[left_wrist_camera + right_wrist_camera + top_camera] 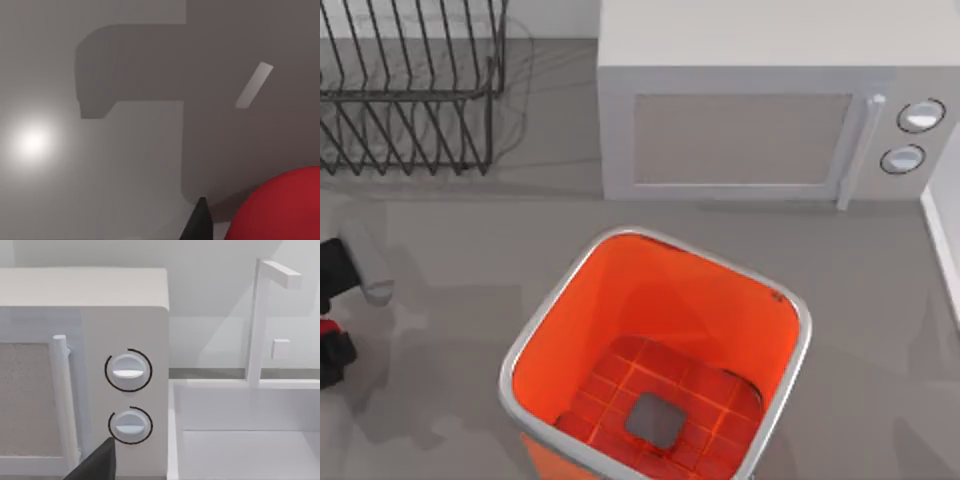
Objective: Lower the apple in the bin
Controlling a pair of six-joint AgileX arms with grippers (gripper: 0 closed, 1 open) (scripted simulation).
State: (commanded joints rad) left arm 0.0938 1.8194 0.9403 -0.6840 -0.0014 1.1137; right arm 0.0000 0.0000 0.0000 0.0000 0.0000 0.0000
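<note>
Close in, I'm seeing the apple (280, 207) sitting just beside my left gripper's (330, 335) dark fingertip (200, 222); whether it's clenched, I cannot tell. Farther right, the orange bin (535, 330) is standing before the microwave (750, 120).

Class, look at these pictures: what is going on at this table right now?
The left pincer sits at the table's far left edge, right beside the apple, a red ball on the grey tabletop. Whether it grips the fruit cannot be told. The orange bin stands open near the middle with nothing in it, so the apple has not been lowered in yet. Behind are a microwave and a black wire rack. The right pincer faces the microwave's dials.
</note>
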